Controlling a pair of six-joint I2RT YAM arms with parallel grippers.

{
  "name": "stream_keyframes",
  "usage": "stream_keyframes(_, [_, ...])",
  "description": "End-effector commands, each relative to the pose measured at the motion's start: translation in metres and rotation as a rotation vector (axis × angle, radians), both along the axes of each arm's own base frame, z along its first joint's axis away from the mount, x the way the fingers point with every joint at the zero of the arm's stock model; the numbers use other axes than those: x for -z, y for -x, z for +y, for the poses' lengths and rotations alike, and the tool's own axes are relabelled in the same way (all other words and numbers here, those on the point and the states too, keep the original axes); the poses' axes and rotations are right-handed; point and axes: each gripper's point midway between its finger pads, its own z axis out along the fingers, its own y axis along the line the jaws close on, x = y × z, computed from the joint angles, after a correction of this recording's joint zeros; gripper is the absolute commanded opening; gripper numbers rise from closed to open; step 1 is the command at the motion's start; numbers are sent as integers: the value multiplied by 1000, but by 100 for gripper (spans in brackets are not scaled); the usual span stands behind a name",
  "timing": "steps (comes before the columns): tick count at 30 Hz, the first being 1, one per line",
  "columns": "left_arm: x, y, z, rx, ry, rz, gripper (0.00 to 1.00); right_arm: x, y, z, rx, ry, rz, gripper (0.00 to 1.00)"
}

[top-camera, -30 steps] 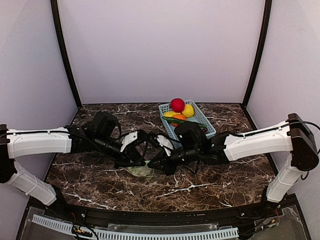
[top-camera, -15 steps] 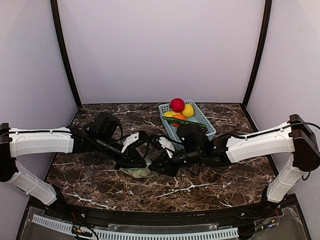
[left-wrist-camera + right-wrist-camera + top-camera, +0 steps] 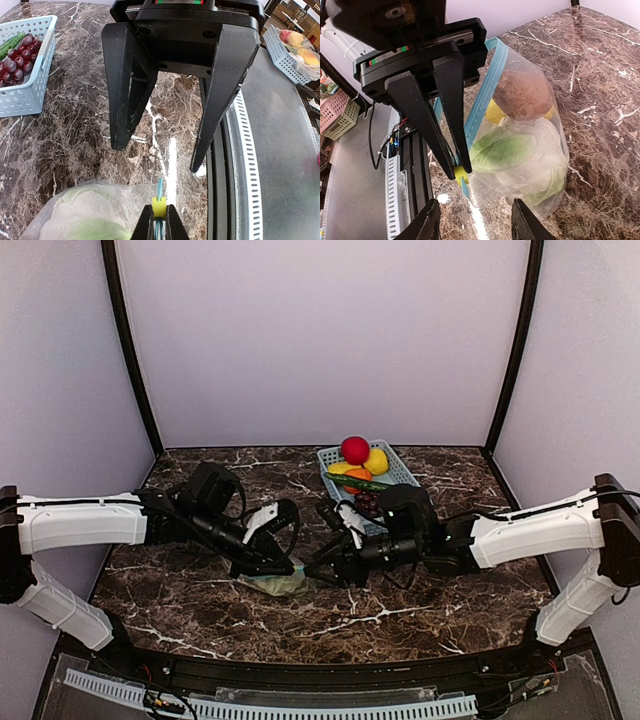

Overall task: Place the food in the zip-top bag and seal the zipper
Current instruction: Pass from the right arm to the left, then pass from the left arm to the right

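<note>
The clear zip-top bag (image 3: 535,150) lies on the marble table between my arms and shows small in the top view (image 3: 284,583). Inside it are the white-and-green cauliflower (image 3: 520,147), the yellow banana (image 3: 495,112) and a brown lump (image 3: 522,92). The light-blue zipper (image 3: 482,100) runs along the bag's mouth. My left gripper (image 3: 159,226) is shut on the yellow slider (image 3: 158,206) at the zipper's end, as the right wrist view (image 3: 460,173) also shows. My right gripper (image 3: 475,205) is open and empty, facing the left one a short way off (image 3: 328,571).
A light-blue lattice basket (image 3: 412,487) stands at the back right with a red ball (image 3: 354,450), a yellow fruit (image 3: 377,460), an orange piece (image 3: 358,475) and dark grapes (image 3: 20,55). The table's near edge with a black rail (image 3: 320,665) is close in front of the bag.
My right arm has drawn back to the right, away from the bag. My left gripper has stayed on the slider, shifting slightly down toward the near edge.
</note>
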Motion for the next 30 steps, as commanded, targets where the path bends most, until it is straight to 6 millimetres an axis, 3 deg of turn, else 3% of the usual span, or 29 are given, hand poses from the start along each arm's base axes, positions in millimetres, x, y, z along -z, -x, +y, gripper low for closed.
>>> stream_keyframes(1, [-13, 6, -2, 26, 24, 14, 1, -13, 3, 10, -52, -61, -3, 44])
stream_keyframes(6, [-13, 6, -1, 30, 23, 15, 1, -12, 3, 16, -77, -53, -13, 34])
stream_keyframes(20, [-14, 6, 0, 30, 23, 12, 1, -4, 3, 25, -103, -42, 9, 22])
stream_keyframes(25, [-14, 6, 0, 30, 22, 10, 1, -4, 3, 26, -104, -45, 8, 2])
stream_keyframes(27, [-14, 5, 0, 27, 21, 13, 1, -5, 3, 26, -102, -49, 7, 0])
stream_keyframes(30, [-14, 4, -1, 23, 23, 21, 12, -5, 4, 25, -107, -54, 4, 0])
